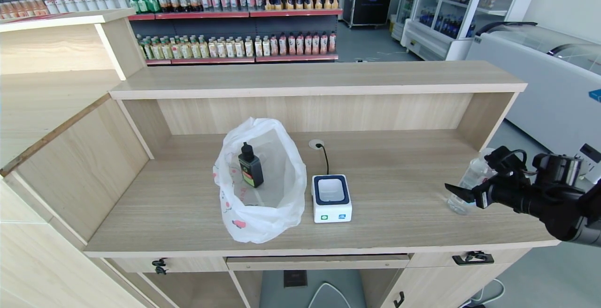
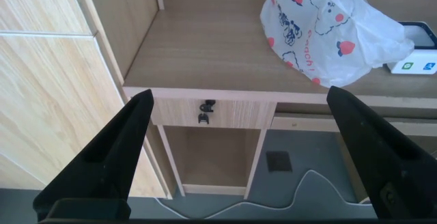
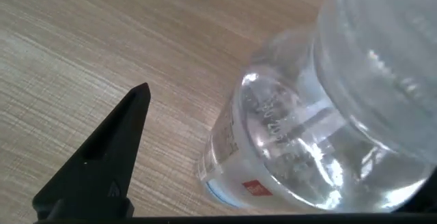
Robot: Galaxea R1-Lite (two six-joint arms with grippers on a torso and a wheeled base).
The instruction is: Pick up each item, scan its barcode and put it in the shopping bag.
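My right claw [image 1: 467, 174] is spread wide and holds nothing. It sits at the clear plastic water bottle [image 3: 321, 115], which stands near the right end of the pale wooden counter [image 1: 399, 214], well apart from the white box scanner with the blue-framed window [image 1: 331, 197]. One finger [image 3: 109, 162] is clearly off the bottle. The other is mostly hidden behind it, so I cannot tell whether it touches.

The risks as I judge them:
- The bottle is round, slick and probably light. If I close off-centre, one finger lands first and tips it or skids it toward the counter's end, where it could roll off.
- Thin plastic gives, so a hard squeeze may buckle it and let it slip on the lift.
- If I cover the small label near its base, the scanner may not read the barcode.
- The white plastic shopping bag with red prints [image 1: 258, 190] is soft and already holds a dark bottle with a black cap [image 1: 250, 165]. A careless drop could strike that bottle or catch the rim and fold the mouth shut.

My left claw [image 2: 239, 94] is wide open and empty, raised well above the counter top before the counter's front edge
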